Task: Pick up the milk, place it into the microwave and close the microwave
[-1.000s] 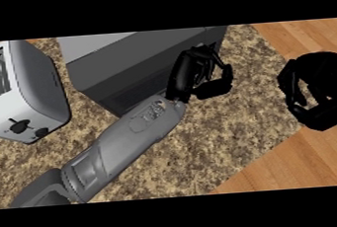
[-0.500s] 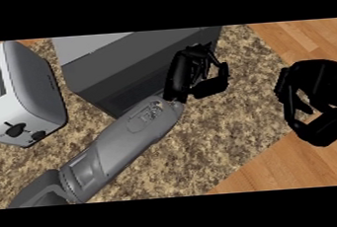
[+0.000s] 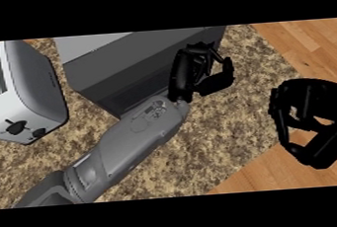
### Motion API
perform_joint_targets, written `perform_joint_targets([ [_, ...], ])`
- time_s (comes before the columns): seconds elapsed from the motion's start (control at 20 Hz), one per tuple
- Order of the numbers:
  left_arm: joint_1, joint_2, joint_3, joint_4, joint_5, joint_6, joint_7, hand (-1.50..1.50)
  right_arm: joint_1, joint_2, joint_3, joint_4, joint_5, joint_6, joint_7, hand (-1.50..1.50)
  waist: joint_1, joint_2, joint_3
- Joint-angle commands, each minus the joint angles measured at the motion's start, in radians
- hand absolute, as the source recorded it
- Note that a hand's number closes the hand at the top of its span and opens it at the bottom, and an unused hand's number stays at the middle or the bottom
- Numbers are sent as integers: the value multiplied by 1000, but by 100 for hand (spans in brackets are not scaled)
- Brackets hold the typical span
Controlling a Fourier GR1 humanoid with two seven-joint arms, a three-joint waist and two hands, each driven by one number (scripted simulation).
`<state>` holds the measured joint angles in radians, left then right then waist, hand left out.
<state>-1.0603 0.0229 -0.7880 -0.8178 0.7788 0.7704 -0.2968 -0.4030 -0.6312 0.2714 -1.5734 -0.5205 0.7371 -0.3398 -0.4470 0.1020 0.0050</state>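
My left hand (image 3: 198, 76) sits at the right front corner of the microwave (image 3: 135, 63), fingers curled with nothing visible in them, forearm stretched across the granite counter (image 3: 224, 126). My right hand (image 3: 311, 120) hangs at the right, over the counter's edge and the wooden floor (image 3: 313, 46), fingers curled too. I can't see the milk; a toaster (image 3: 20, 93) stands far left.

Kitchen, granite counter (image 3: 224, 131), toaster (image 3: 20, 91), microwave (image 3: 124, 59), wooden floor (image 3: 305, 41)
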Motion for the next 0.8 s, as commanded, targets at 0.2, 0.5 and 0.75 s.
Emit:
perform_joint_targets([
  [0.2,69,-23,202,12,224,-72,29,150,83,21,80,-68,-32,45,9,150,48,18,-13],
  [0.5,108,-23,202,37,299,-194,1,150,148,47,100,-130,-43,-1,17,150,92,10,-12],
  [0.75,134,-1,183,62,343,-289,-20,150,200,65,119,-190,-34,-35,20,150,113,5,-13],
])
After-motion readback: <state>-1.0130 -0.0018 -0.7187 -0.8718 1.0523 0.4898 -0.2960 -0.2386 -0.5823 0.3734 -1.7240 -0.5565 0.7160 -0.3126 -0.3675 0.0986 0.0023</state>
